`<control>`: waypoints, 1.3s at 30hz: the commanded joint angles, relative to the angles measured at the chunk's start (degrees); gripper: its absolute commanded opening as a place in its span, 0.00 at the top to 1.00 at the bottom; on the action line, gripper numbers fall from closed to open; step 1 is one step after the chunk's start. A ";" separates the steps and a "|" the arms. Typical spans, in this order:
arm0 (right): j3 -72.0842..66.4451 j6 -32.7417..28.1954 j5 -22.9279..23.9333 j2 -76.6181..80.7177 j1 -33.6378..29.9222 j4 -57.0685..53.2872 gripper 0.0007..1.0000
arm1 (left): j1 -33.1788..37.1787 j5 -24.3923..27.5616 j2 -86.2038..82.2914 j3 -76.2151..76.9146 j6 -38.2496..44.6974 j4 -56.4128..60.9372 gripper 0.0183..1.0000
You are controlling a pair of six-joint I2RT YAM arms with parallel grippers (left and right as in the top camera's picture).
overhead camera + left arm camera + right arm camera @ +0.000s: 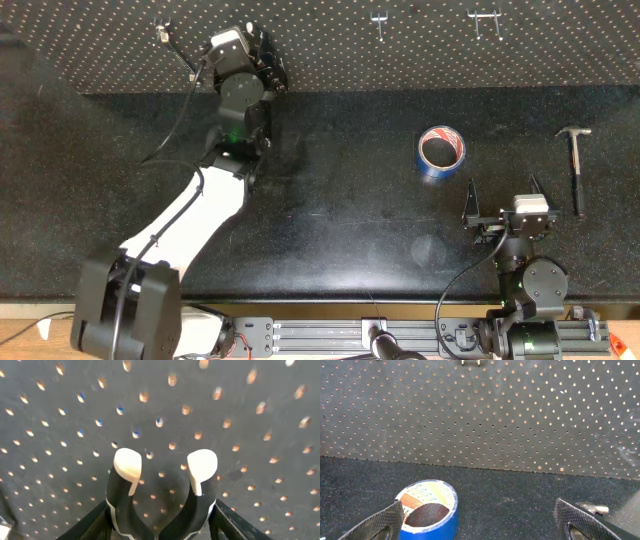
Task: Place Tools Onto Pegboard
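Lying flat on the black tabletop (pixel 340 210), the roll of tape (pixel 441 152) is resting on one open side, right of centre and near the foot of the pegboard (pixel 420 55). The roll is showing a blue outer wrap, a pale inner ring with reddish print and a dark hollow core. The hammer (pixel 575 170) is lying well to the right of the tape, near the table's right edge. Its metal head is lying at the end nearer the pegboard, and its dark handle is running back toward the arm bases. Neither tool is touching the other or either claw.

The left claw (pixel 262 62) is hanging at the left part of the pegboard, with the two pale handle ends of a pair of pliers in front of the perforated face. The fingers are holding the pliers between them. Whether the pliers are touching the board cannot be told. The right claw (pixel 503 198) is sitting low over the table near its own base, between tape and hammer. Its dark fingers (pixel 380 522) are standing wide apart and gripping nothing.

The pegboard is standing along the far side of the table, dark and covered in even rows of small holes. A metal hook (pixel 379 22) and a second hook (pixel 485 22) are hanging from its upper right part.
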 commanded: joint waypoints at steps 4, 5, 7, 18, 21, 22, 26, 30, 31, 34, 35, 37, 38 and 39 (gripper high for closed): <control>-0.15 0.26 -0.28 -0.26 0.33 -0.28 0.02 | -0.13 1.64 3.39 1.90 3.15 -0.24 0.99; -0.15 0.28 -0.28 -0.26 0.33 -0.28 0.02 | -0.13 1.66 3.39 1.90 3.17 -0.33 0.99; -0.15 0.26 -0.28 -0.26 0.33 -0.28 0.02 | -0.13 1.66 3.39 1.90 3.13 -1.14 0.99; -0.15 0.26 -0.28 -0.26 0.33 -0.28 0.03 | -0.13 1.64 3.37 1.90 3.10 -1.53 0.05; -0.15 0.26 -0.28 -0.26 0.31 -0.28 0.02 | -0.07 1.64 1.46 1.88 3.10 -2.84 0.00; -0.15 0.26 -0.28 -0.26 0.31 -0.28 0.02 | -0.07 1.64 0.13 1.88 3.10 -4.44 0.00; -0.15 0.26 -0.28 -0.26 0.31 -0.28 0.03 | 0.55 2.27 -5.35 -0.44 3.10 -12.57 0.00; -0.15 0.26 -0.28 -0.26 0.31 -0.31 0.02 | 9.38 10.73 -25.83 -23.65 2.89 -8.24 0.00; -0.15 0.26 -0.28 -0.26 0.33 -0.28 0.02 | 12.37 12.28 -31.45 -28.41 2.89 -7.32 0.00; -0.15 0.26 -0.28 -0.28 0.33 -0.28 0.02 | 18.40 13.00 -45.27 -36.92 2.91 -9.03 0.00; -0.15 0.26 -0.28 -0.26 0.31 -0.31 0.02 | 19.21 13.00 -49.03 -39.04 2.91 -9.75 0.00; -0.15 0.26 -0.28 -0.28 0.33 -0.31 0.02 | 19.54 13.00 -55.74 -43.47 2.89 -9.73 0.00; -0.15 0.26 -0.28 -0.26 0.31 -0.28 0.02 | 19.54 12.98 -59.89 -46.18 2.91 -9.70 0.00; -0.15 0.26 -0.28 -0.26 0.31 -0.28 0.02 | 19.87 12.96 -62.07 -47.67 2.93 -9.73 0.00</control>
